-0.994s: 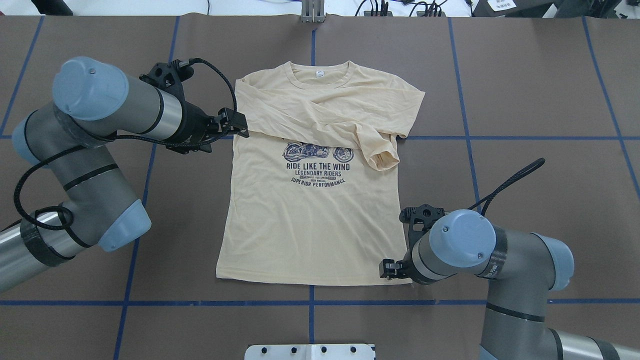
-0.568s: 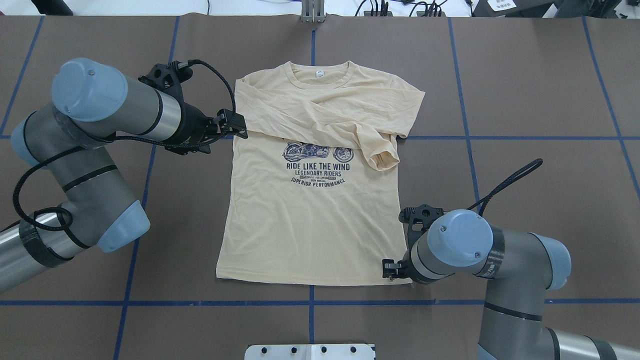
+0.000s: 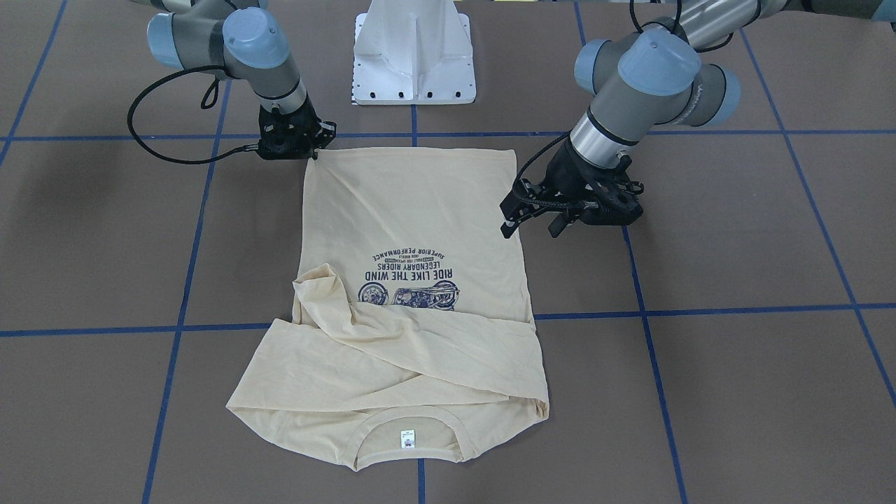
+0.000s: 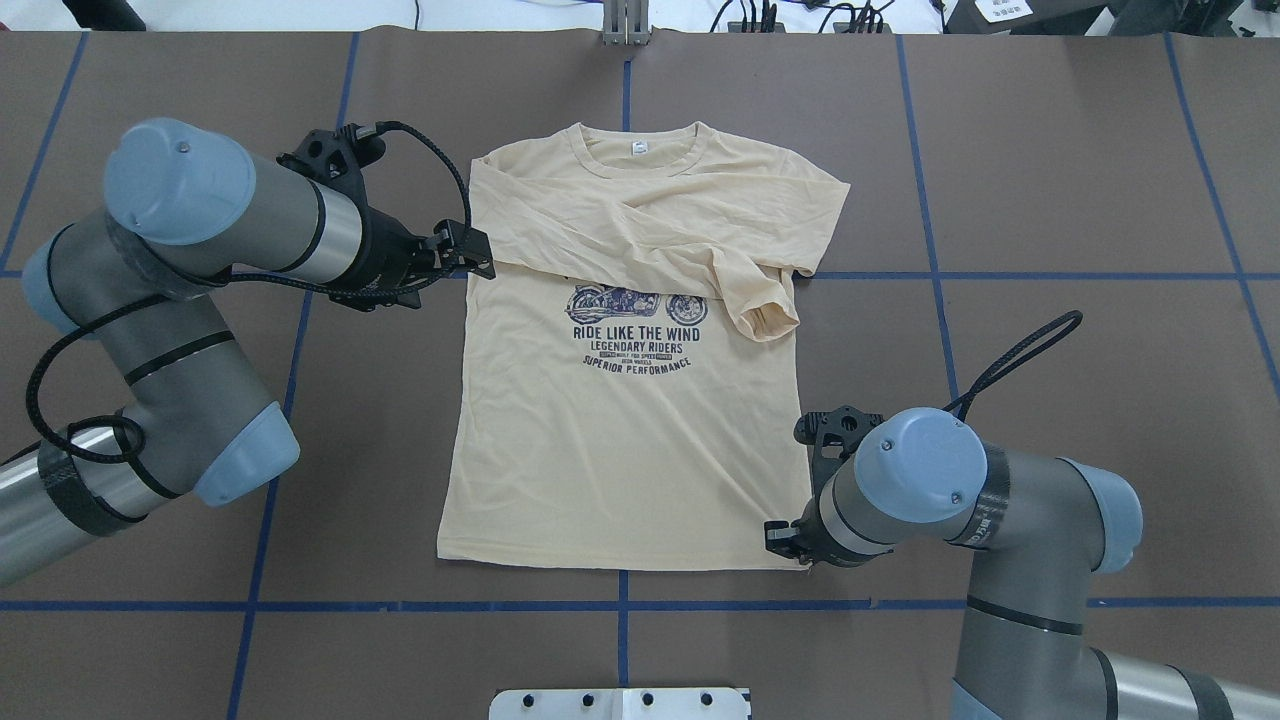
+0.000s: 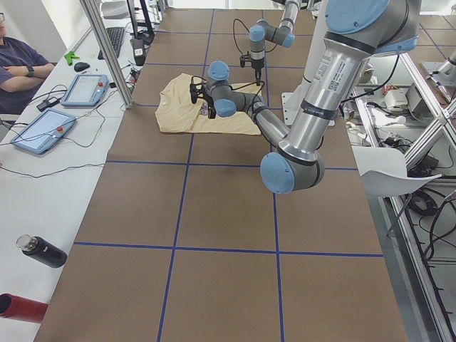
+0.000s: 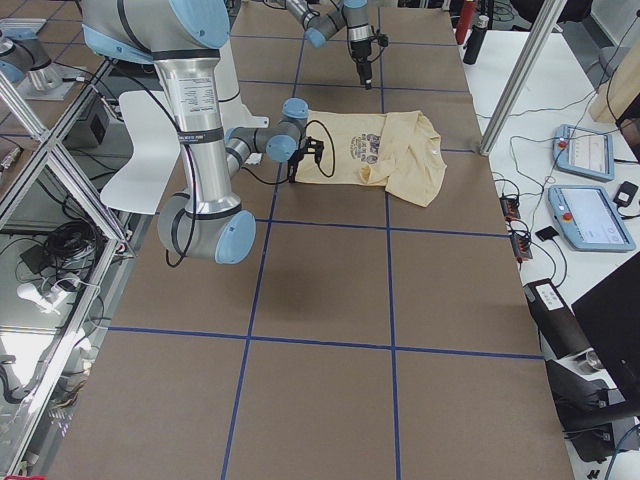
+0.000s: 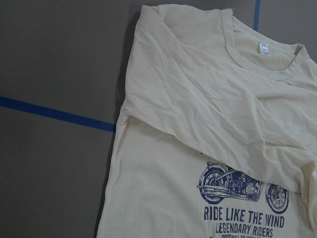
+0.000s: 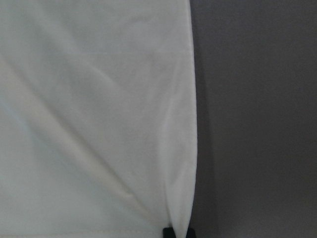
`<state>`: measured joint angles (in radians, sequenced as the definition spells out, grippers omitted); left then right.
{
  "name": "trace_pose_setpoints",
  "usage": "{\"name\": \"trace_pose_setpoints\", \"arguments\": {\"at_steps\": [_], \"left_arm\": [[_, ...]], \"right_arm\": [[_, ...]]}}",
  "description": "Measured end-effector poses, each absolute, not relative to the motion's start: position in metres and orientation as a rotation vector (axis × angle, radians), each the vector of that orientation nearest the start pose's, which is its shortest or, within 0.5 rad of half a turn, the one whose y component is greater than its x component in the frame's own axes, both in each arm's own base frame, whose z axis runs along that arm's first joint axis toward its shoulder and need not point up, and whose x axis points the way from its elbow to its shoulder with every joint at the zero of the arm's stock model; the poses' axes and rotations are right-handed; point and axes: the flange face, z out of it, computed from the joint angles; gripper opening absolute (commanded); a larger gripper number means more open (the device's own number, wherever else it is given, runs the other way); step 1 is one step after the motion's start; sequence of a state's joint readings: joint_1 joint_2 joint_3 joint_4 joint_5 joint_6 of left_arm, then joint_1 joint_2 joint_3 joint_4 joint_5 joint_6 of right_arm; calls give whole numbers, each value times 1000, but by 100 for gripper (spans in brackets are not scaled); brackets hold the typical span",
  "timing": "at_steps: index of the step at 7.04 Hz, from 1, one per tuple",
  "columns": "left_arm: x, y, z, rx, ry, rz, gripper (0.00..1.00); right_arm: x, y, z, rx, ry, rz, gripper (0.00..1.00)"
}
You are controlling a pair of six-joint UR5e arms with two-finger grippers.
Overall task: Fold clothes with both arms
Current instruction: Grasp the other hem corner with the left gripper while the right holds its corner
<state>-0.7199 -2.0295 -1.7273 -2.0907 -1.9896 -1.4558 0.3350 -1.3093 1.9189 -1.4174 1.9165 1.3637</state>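
Brown table [image 4: 1050, 200], shirt [image 4: 620, 460] ("RIDE LIKE THE WIND")

Left arm [image 4: 230, 215] is angling downward, jaws spread apart — right arm [image 4: 920, 480] is pointing down, jaws pinched together.

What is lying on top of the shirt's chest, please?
A sleeve lies folded across the shirt, its cuff beside the print. It covers the print's top edge; whatever lies beneath it cannot be seen.
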Motion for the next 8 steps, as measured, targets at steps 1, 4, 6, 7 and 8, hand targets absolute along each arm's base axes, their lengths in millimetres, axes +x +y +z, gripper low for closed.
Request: {"name": "trace_pose_setpoints", "arguments": {"at_steps": [1,4,6,7,8], "left_arm": [[415,-487,266,112,1173,-296,100],[439,-465,270,59,1132,-293,100],[482,-413,268,15,1007,-306,98],[497,-388,266,-6,962,-296,94],[508,-370,267,-28,928,-286,92]], "right_arm": [[-502,-283,345,-116,-820,-9,0],[-495,-289,336,-107,-839,0,0],[-491,-292,332,-103,-848,14,0],[-490,-292,330,-102,-853,16,0],[-489,-293,328,-101,-857,17,0]]}}
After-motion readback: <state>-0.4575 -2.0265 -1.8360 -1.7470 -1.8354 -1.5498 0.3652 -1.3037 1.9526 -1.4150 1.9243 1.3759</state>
